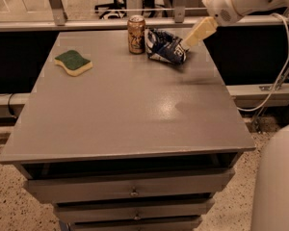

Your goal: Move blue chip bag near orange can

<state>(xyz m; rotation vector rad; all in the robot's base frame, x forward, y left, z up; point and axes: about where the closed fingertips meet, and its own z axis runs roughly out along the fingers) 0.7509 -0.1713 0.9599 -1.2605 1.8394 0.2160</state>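
Note:
The blue chip bag (164,47) lies crumpled on the far part of the grey table (135,109). It sits just right of the upright orange can (136,34), and the two nearly touch. My gripper (186,43) reaches in from the upper right on the white arm (241,1). Its cream tip is at the bag's right edge, well above the table top. I cannot see whether it still touches the bag.
A green-and-yellow sponge (73,62) lies at the table's far left. Drawers (132,191) sit under the table's front edge. My white body (277,182) fills the lower right corner. A cable (279,76) hangs to the right, and a rail (111,23) runs behind the table.

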